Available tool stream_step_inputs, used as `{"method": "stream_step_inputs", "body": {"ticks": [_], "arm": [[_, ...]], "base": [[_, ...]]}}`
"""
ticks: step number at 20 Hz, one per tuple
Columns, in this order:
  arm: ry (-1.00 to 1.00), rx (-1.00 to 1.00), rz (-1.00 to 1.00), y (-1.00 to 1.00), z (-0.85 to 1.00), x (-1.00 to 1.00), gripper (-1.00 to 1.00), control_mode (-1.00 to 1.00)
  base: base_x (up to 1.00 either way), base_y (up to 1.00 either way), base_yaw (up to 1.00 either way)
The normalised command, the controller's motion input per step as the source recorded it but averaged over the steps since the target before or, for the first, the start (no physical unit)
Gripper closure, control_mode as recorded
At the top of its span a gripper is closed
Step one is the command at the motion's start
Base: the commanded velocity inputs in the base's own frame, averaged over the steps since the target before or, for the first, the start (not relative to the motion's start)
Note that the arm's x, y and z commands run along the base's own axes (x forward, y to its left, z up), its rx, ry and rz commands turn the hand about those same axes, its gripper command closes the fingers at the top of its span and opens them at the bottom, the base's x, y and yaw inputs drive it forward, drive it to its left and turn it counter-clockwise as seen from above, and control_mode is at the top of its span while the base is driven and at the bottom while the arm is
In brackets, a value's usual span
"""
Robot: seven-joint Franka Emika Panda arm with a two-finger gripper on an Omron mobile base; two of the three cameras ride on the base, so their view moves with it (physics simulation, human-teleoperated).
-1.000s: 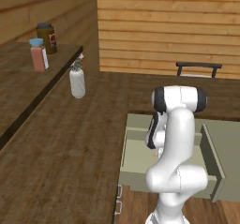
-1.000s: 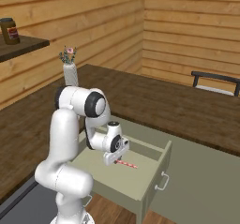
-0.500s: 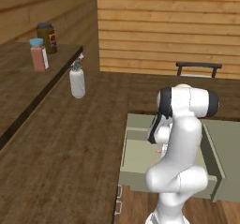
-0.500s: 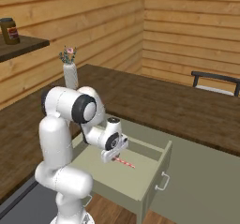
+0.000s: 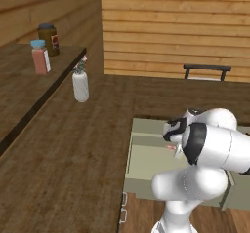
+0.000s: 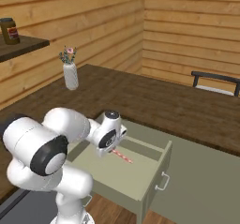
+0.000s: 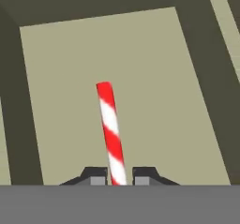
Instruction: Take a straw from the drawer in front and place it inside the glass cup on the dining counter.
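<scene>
Pincer (image 7: 117,176) fingers straddle the straw (image 7: 110,129) in the drawer (image 7: 56,78), clenched and lifting it; we judge it light, stiff, slippery—best pinched mid-length.

The near end of the straw (image 7: 111,134) is cut off at the bottom of the hand view between the gripper (image 7: 120,177) tips, where the pads hold it. In the right base view the wrist covers the straw's (image 6: 123,156) upper end. In the left base view the arm hides much of the drawer (image 5: 146,154) beside the straw.
</scene>
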Motion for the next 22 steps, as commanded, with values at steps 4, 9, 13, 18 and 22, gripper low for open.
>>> {"method": "stream_step_inputs", "body": {"ticks": [4,9,13,18,22], "arm": [[-0.16,0.05,-0.02,0.1,1.0,0.21,1.0,-1.0],[-0.06,0.04,-0.07,0.17,1.0,0.28,1.0,-1.0],[0.0,0.05,-0.11,0.23,1.0,0.15,1.0,-1.0],[0.0,0.07,-0.23,0.42,1.0,-0.01,1.0,-1.0],[0.0,0.11,-0.4,0.51,1.0,-0.27,1.0,-1.0]], "base": [[0.0,0.0,0.0],[0.0,0.0,0.0],[0.0,0.0,0.0],[0.0,0.0,0.0],[0.0,0.0,0.0]]}}
